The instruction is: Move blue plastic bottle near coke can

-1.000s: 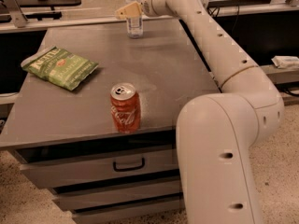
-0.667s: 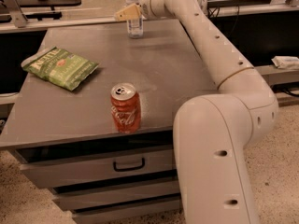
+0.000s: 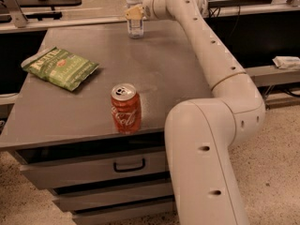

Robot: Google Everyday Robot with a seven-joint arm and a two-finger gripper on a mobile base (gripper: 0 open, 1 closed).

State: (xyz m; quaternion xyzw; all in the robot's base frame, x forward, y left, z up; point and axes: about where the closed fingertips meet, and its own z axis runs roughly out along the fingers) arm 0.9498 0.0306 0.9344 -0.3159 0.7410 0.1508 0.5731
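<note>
Grey bench (image 3: 93, 121) with a stack of drawers (image 3: 129, 165) under it fills the near view, standing on a speckled floor. The robot's pale arm (image 3: 211, 60) rises from the lower right and bends away over the bench top.

Closest on the bench stands the coke can (image 3: 125, 109), upright and just inside the front edge, with nothing touching it. Further back on the left lies a green chip bag (image 3: 60, 68), flat and well apart from the can.

At the far edge stands the blue plastic bottle (image 3: 135, 28), upright with its base on the bench and well apart from the can. The gripper (image 3: 134, 13) is at the bottle's upper body. Its tan fingers (image 3: 133, 12) are closing on the bottle just below the neck.

Compared with a second ago, very little has changed. The bottle stands at the same far spot, the gripper is at the same height on it, and only the arm's elbow has swung slightly and the fingers have begun to close. I take this to mean the grasp is being settled and the carry has not begun.

The task is at an early stage. The bottle has to be lifted and brought forward across the open middle of the bench, then set down beside the can without knocking it.
</note>
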